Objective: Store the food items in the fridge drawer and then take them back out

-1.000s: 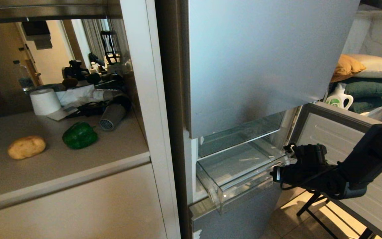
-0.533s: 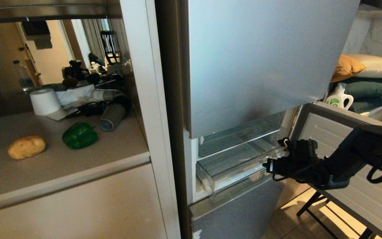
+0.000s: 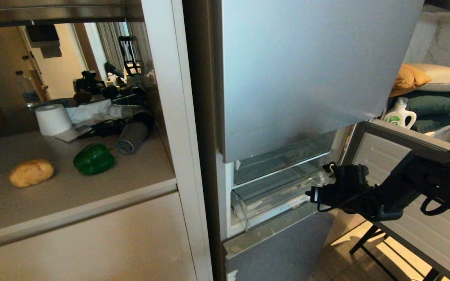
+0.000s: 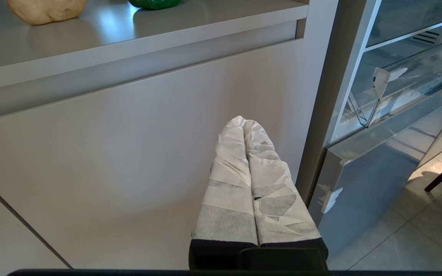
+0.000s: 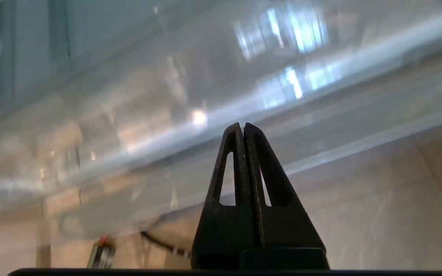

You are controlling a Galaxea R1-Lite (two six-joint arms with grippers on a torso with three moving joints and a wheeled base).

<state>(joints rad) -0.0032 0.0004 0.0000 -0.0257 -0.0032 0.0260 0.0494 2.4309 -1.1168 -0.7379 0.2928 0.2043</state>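
The green bell pepper [image 3: 93, 159] and the tan potato [image 3: 31, 173] lie side by side on the beige counter [image 3: 72, 195], left of the fridge. The clear fridge drawer [image 3: 272, 199] sticks out only a little under the silver upper door. My right gripper [image 3: 310, 194] is shut and empty, its tips [image 5: 243, 126] up against the drawer's transparent front [image 5: 167, 115]. My left gripper [image 4: 243, 120], its fingers wrapped in white tape, is shut on nothing and parked low before the cabinet front. The potato [image 4: 44, 9] and pepper [image 4: 154, 3] show above it.
A toilet roll [image 3: 53, 119], a grey cylinder-shaped appliance [image 3: 131, 136] and tangled cables crowd the counter's back. The lower fridge door [image 3: 404, 156] stands open at right. Behind it are a detergent bottle [image 3: 400, 115] and pillows [image 3: 432, 89]. A black stand [image 3: 369, 238] is on the floor.
The drawer has slid back into the fridge, from well pulled out to nearly in. My right gripper has followed it inward, staying shut. The food items have not moved.
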